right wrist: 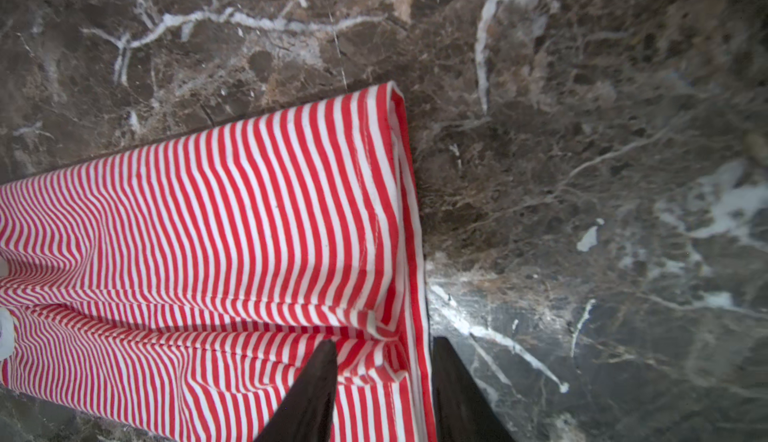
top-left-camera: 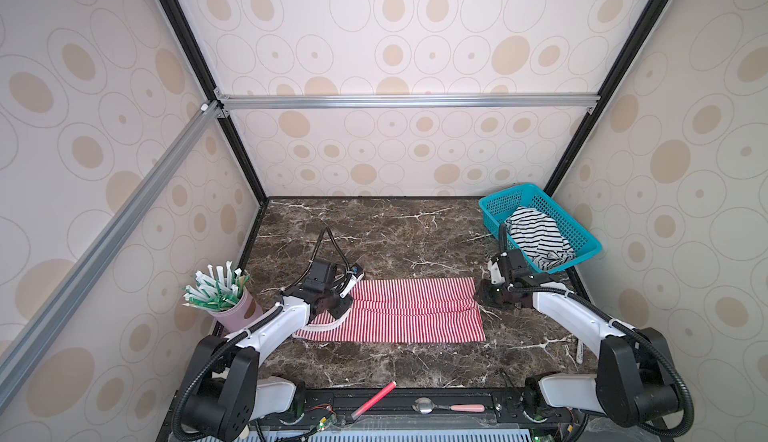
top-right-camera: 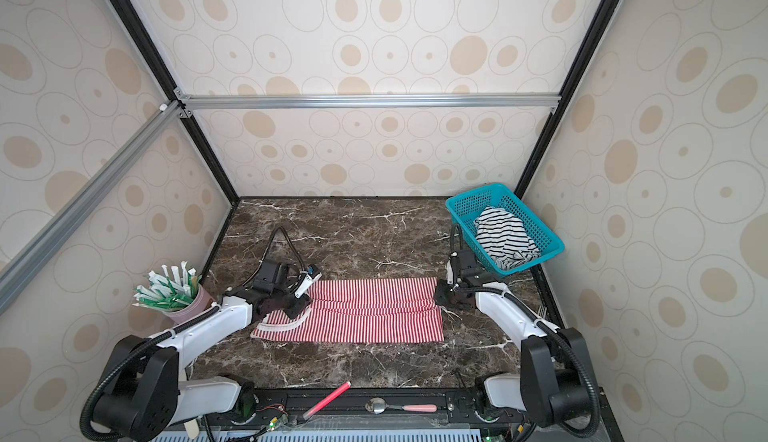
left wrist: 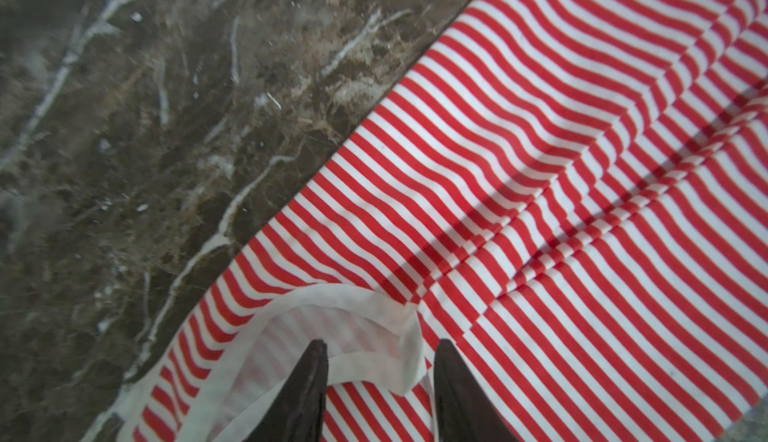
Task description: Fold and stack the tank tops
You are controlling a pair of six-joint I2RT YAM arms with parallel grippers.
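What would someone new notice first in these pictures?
The red-and-white striped top lies spread on the marble table, an open gripper at each end: left gripper over its white trim, right gripper at its hem. At the back right, a teal basket holds the crumpled black-and-white top.

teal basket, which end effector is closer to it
Right. The right end effector sits at the hem of the red-striped top, just in front of the teal basket; the left end effector is over its strap end, farther away.
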